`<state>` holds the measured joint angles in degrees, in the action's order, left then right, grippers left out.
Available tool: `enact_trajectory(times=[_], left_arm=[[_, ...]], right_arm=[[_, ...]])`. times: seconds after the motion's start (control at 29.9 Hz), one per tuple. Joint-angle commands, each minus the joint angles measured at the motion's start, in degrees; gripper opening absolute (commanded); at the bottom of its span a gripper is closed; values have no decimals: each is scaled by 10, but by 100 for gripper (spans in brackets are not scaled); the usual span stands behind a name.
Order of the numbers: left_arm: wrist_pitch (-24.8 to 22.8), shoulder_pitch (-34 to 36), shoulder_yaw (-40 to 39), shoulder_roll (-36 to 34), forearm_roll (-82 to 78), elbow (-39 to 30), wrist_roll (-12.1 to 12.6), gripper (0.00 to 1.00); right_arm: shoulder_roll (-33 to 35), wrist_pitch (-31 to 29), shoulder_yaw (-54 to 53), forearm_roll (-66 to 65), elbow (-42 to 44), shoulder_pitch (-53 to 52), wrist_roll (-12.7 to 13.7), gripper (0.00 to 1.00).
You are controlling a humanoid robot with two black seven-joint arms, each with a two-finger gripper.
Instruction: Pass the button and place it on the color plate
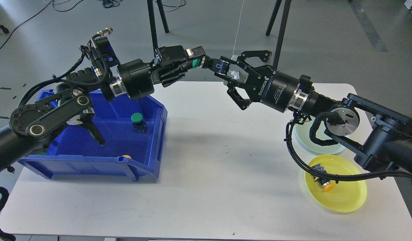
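Note:
My left gripper (194,62) is open around a green button (196,63) in the air above the table's far edge. The button's black and blue body (219,67) points right. My right gripper (227,72) has its fingers above and below the body's end; I cannot tell if they touch it. A yellow plate (348,199) at the front right holds a yellow button (324,184). A pale green plate (309,142) lies behind it, partly hidden by my right arm.
A blue bin (155,134) stands on the left of the white table (209,187). It holds another green button (137,119) and a yellow one (126,156) at its front lip. Tripod legs stand on the floor beyond the table.

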<state>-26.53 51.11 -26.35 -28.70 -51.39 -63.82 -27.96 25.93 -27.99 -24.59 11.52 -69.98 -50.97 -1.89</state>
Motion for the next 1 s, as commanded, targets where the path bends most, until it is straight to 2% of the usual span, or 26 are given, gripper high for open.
enact_trajectory(times=[0.0, 0.1, 0.2, 0.33, 0.4, 0.47, 0.6, 0.67, 0.83, 0.97], left_arm=[[0, 0, -2, 0, 7, 0, 0, 77], [0, 0, -2, 0, 8, 0, 0, 79], [-1, 0, -3, 0, 9, 0, 0, 80], [0, 0, -4, 0, 9, 1, 0, 80], [-1, -1, -4, 0, 9, 1, 0, 80], [0, -2, -4, 0, 16, 1, 0, 80], [0, -4, -3, 0, 36, 1, 0, 81], [-1, -4, -3, 0, 37, 1, 0, 81], [-1, -4, -2, 0, 37, 1, 0, 81], [-2, -4, -2, -1, 38, 1, 0, 81]], right_arm=[[5, 0, 1, 0, -1, 1, 2, 2], [17, 0, -1, 1, -2, 10, 2, 2], [56, 0, -18, 2, -2, 37, 0, 2], [105, 0, -106, 3, -3, 142, -3, 2], [122, 69, -166, 3, -8, 211, -2, 1], [138, 169, -201, -7, -28, 264, -3, 1], [174, 408, -205, -74, -72, 306, -4, 1], [170, 480, -203, -124, -67, 315, -3, 1], [165, 529, -191, -154, -34, 323, 1, 2], [132, 539, -158, -157, 21, 305, 3, 15]])
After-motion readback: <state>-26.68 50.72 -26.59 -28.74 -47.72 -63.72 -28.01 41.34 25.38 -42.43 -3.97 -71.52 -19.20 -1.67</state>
